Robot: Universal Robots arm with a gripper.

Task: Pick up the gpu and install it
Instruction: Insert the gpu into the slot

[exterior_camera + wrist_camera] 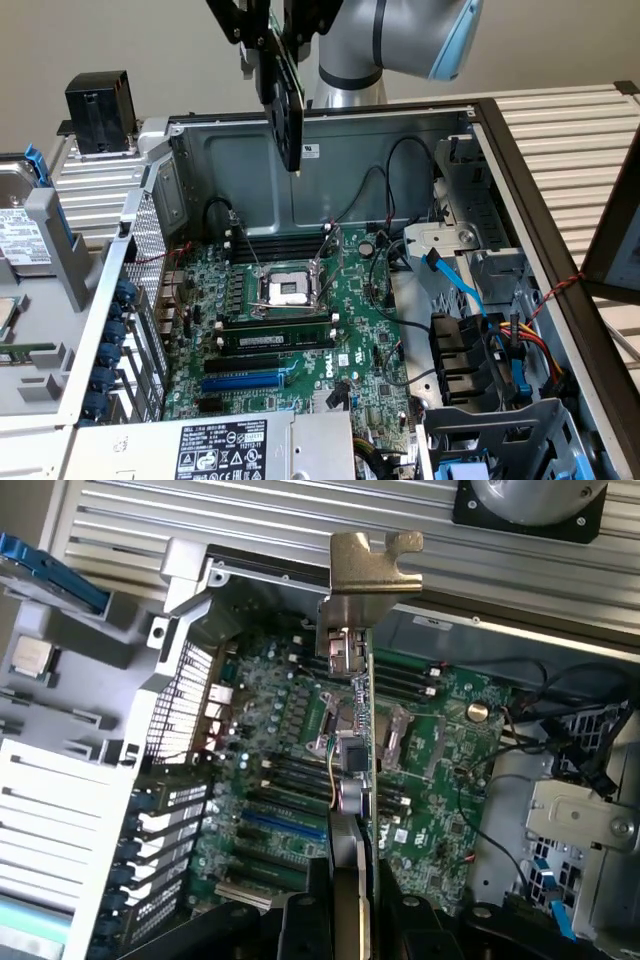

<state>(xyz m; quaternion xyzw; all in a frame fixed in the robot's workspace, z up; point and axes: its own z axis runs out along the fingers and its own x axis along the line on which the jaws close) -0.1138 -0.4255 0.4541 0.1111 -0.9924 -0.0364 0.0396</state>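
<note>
Over the motherboard of an open computer case, the gpu was held upright, clamped in the gripper.

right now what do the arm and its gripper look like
The arm is a smooth, rounded silver-grey tube with a light blue cap on its joint. The gripper is black, with angular plate-like fingers.
</note>
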